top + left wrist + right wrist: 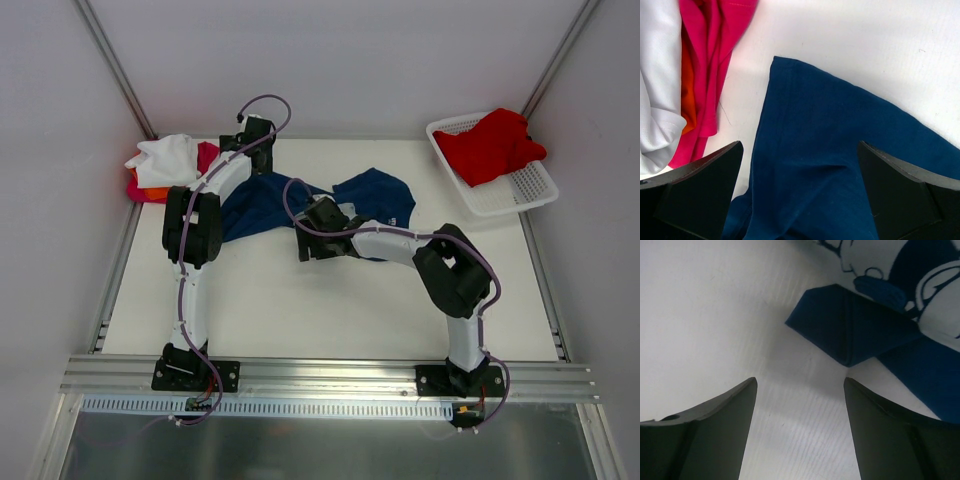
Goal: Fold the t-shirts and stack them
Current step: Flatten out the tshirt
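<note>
Both pincers stand wide and hold nothing.

Left pincer [799,150]: fingers spread far apart above the navy t-shirt [380,195]. In the left wrist view the navy cloth fills the gap between the two fingers, and its straight edge runs up and away from the left finger. Cannot tell whether the fingers touch the cloth.

Right pincer [800,382]: only bare worktop [330,310] shows between its fingers. A folded navy corner lies just ahead of the gap, a little toward the right finger and apart from both. The white print [935,305] shows beyond that corner.

The navy shirt lies crumpled across the middle of the far half of the worktop, between the two wrists.

Far left corner: a pile with the white t-shirt [657,75] on top and the orange t-shirt [687,95] and magenta t-shirt [710,45] under it. It lies just beside the navy edge, left of the left pincer.

Far right: the red t-shirt [490,145] is bunched in the white basket [520,190], well apart from both pincers.
</note>
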